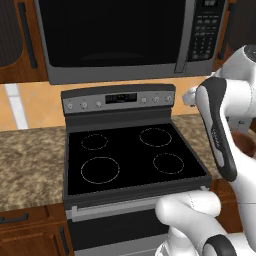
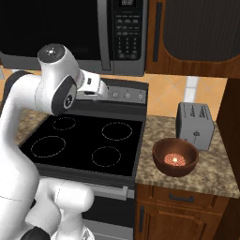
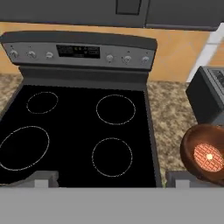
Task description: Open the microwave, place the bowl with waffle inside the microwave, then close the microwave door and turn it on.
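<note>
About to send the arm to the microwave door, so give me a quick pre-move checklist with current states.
1. Microwave door shut, still to be opened: ok.
2. Bowl upright on the counter, waffle inside: ok.
3. Bowl apart from the toaster: ok.
4. Stove top bare under the arm's path: ok.
5. Gripper holding nothing: ok.
6. Gripper open or shut: open; fingertips show wide apart.

A black stove point(image 1: 132, 157) sat between brown speckled counters point(image 2: 187, 176). Wood cabinets point(image 2: 194, 35) hung above (dark doors), and the wall point(image 2: 171, 91) behind was orange.
</note>
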Motion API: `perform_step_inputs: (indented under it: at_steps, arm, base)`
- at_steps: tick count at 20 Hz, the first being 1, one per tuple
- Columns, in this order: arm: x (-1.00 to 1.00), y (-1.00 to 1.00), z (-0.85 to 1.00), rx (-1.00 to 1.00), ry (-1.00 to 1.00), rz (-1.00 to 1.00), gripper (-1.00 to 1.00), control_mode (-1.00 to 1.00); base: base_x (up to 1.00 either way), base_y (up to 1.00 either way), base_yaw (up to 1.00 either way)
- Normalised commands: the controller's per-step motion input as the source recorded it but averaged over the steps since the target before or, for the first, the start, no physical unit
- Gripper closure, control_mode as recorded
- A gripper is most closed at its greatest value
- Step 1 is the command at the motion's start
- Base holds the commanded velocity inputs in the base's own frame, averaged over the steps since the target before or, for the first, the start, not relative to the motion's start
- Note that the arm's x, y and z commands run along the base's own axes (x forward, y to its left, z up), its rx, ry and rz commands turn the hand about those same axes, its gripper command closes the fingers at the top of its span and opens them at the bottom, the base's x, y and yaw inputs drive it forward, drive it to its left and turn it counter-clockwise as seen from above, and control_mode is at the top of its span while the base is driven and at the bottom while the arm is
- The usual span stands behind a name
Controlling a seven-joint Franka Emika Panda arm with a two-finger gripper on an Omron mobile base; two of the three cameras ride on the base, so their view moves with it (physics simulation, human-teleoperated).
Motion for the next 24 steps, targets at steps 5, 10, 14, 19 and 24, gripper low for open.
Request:
perform_step_inputs:
  at_steps: [5, 10, 14, 19, 24]
  arm:
    - [0.51, -0.04, 0.93, 0.00, -0.49, 0.00, -1.00, -1.00]
    - [0.45, 0.00, 0.84, 0.00, -0.32, 0.00, -1.00, -1.00]
    - [0.19, 0.00, 0.49, 0.00, -0.38, -0.03, -1.00, -1.00]
    - [0.30, 0.00, 0.06, 0.00, -0.08, -0.06, -1.00, -1.00]
    - [0.43, 0.00, 0.00, 0.00, 0.00, -0.03, -1.00, -1.00]
  base:
    - [0.00, 0.00, 0.00]
    - [0.00, 0.00, 0.00]
    - [0.00, 0.00, 0.00]
    - [0.00, 0.00, 0.00]
    - [0.00, 0.00, 0.00]
